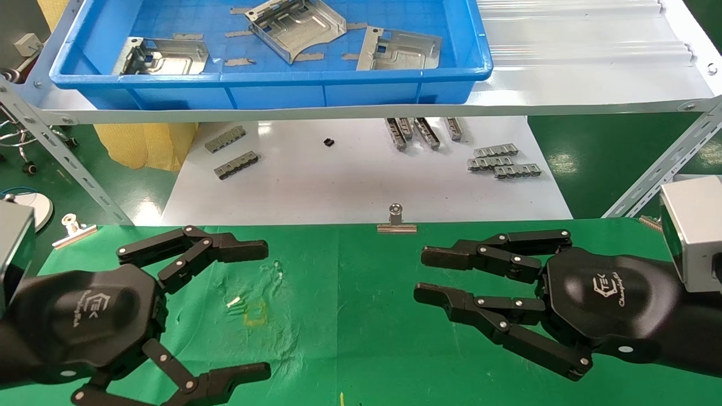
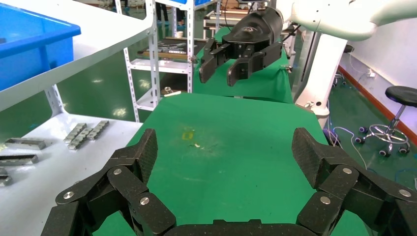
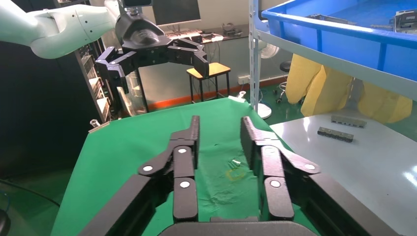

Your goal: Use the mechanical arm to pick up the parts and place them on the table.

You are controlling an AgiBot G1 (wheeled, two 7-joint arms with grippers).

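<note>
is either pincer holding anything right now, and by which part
Nothing is held. The open left pincer and closing right pincer both hover empty over the green table; the parts lie in the blue tray.

Blue plastic tray (image 1: 271, 84) is set on the white shelf (image 1: 592, 67). Ridged grey bars (image 1: 496, 160) are scattered over the white board (image 1: 350, 180) below. Binder clip (image 1: 396, 220) is fixed at the cloth's far edge; yellow bag (image 1: 144, 146) is seen behind.

Head view: left claw (image 1: 248, 307) lower fingers cut by the bottom edge; its wrist block (image 1: 14, 248) runs off the left edge. Right wrist block (image 1: 692, 231) cut at the right edge. Blue tray (image 1: 271, 76) far wall out of frame. Small black item (image 1: 329, 142) on the white board (image 1: 361, 186) too small to identify.
</note>
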